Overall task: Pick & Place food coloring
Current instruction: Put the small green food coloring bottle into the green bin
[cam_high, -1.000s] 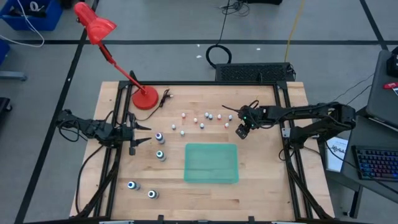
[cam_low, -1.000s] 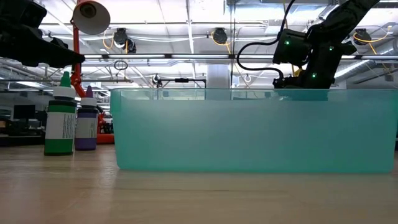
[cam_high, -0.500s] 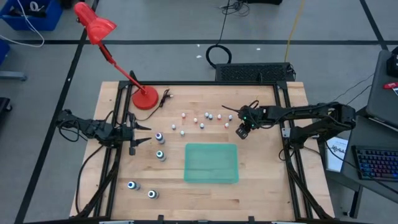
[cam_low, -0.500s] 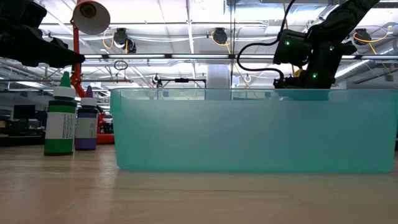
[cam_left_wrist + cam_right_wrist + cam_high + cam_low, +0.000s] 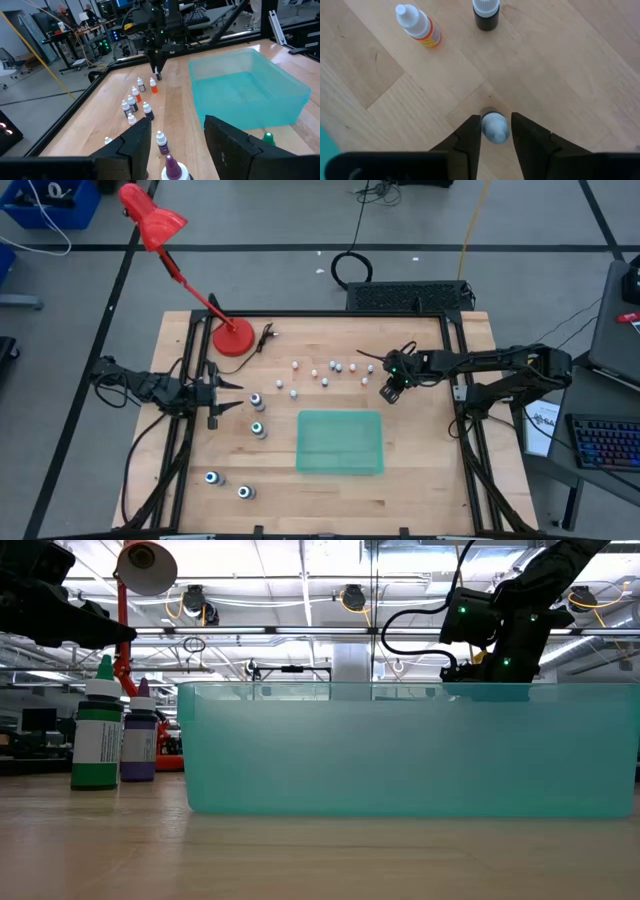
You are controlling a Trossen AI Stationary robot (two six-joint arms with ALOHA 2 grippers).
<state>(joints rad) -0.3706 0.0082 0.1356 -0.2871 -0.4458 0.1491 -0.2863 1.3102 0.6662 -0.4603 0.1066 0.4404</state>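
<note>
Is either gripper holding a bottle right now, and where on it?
The right gripper has a small food coloring bottle between its fingers, at the cap end; whether they press it yet cannot be told. The left gripper holds nothing.

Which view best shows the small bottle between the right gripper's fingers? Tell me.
Right wrist view: the small bottle sits between the right gripper's fingers. The left wrist view shows it distantly; the high view barely; the low view hides it behind the teal bin.
</note>
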